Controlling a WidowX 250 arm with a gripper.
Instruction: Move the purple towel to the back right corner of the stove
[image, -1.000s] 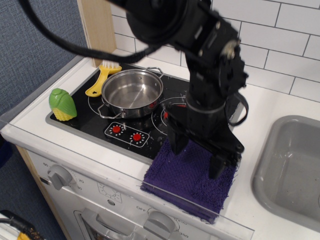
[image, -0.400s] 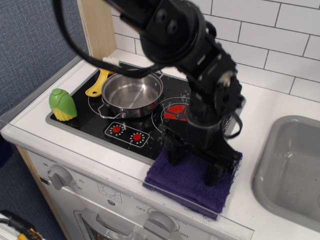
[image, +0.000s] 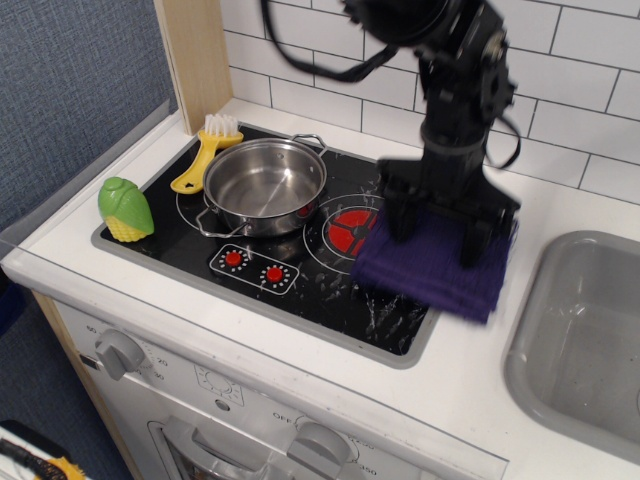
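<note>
The purple towel (image: 425, 275) lies flat under my gripper (image: 438, 243), blurred by motion, over the stove's right edge and the white counter beside it. The two black fingers (image: 398, 215) stand at the towel's far side and are spread apart, pressing down on it. The stove (image: 330, 300) is a glossy black cooktop with a red burner disc (image: 347, 228) just left of the towel and two red knobs (image: 250, 266) at the front. The stove's back right corner is hidden behind my arm.
A steel pot (image: 265, 185) stands on the back left burner. A yellow brush (image: 205, 155) lies behind it and a green-yellow toy corn (image: 124, 208) sits at the stove's left edge. A grey sink basin (image: 590, 330) lies to the right. White tiled wall behind.
My gripper has slid the purple towel from the counter's front edge back and to the right, so it now lies over the stove's right side.
</note>
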